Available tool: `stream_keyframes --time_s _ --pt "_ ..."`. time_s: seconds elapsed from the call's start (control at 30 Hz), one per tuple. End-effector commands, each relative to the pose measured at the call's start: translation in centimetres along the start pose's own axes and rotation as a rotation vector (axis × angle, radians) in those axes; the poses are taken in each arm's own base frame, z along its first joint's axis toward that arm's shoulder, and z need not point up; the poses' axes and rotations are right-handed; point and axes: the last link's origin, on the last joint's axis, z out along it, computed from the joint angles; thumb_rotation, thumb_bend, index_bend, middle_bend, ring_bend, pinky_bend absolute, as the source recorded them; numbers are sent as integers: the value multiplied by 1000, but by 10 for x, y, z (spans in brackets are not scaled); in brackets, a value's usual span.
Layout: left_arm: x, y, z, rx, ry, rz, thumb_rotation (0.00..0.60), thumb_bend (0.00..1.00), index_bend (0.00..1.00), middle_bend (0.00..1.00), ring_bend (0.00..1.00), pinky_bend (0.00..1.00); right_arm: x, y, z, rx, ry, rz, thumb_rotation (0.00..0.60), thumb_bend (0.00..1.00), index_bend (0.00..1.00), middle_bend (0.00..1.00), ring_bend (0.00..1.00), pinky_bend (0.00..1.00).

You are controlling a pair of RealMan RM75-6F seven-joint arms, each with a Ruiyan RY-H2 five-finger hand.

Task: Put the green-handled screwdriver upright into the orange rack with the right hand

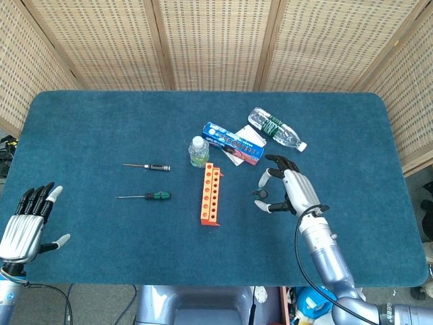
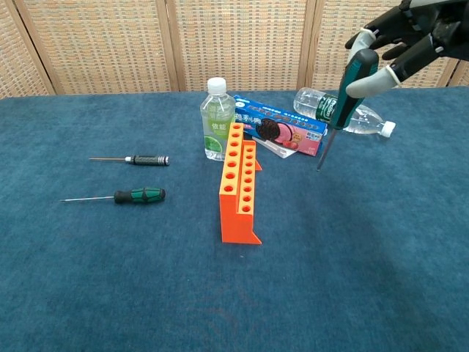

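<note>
Resting idle with fingers spread and empty, the left hand [image 1: 27,227] poses no risk. The orange rack [image 2: 239,184] stands free, so a skewed tip could topple it. The right hand [image 2: 401,37] pinches the green-handled screwdriver [image 2: 342,97] aloft, tilted, right of the rack.

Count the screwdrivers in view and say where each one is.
3. The black-handled screwdriver and a green-handled screwdriver lie on the table left of the orange rack; the right hand holds another green-handled one.
</note>
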Motion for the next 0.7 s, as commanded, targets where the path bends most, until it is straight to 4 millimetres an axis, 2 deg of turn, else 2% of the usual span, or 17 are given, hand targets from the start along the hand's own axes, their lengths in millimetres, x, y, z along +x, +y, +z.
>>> stream_keyframes --time_s 0.03,0.7 --pt "0 0 0 0 1 0 600 0 0 0 0 0 1 -3 0 1 -5 26 600 206 694 105 0 0" --pt "3 -3 0 5 13 -10 600 0 0 0 0 0 2 -30 6 38 3 248 600 206 694 105 0 0"
